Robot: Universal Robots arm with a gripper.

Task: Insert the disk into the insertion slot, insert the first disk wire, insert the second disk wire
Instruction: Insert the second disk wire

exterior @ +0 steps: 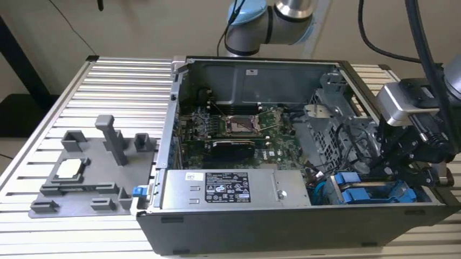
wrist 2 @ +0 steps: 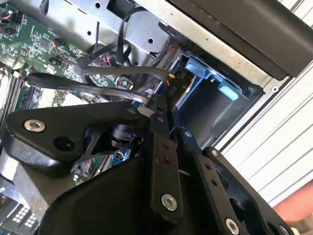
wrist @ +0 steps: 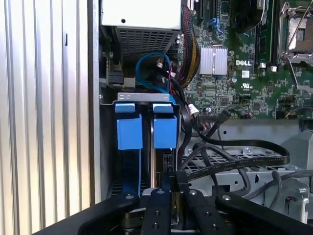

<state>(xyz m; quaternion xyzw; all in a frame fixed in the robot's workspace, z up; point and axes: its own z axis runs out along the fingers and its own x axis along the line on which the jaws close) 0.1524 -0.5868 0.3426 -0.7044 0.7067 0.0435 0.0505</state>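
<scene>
Where the tool (wrist: 168, 193) hovers, the disk (wrist: 165, 131) stands on edge.

Black screw-studded hand (wrist 2: 168, 128), silver-blue arm (exterior: 270, 24)

Robot arm: grey-and-blue jointed Universal Robots arm (exterior: 270, 24), reaching down at the exterior view's right. Black two-finger gripper (exterior: 411, 170): lowered, fingers nearly together.

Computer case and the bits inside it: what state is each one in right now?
Computer case: side panel off, lying open.
Disk: standing in its slot beside another blue carrier.
Processor socket: empty.
Black cables: loose, draped over the metal cage.
Pincer: over the drive bay, at the disk's end.
</scene>
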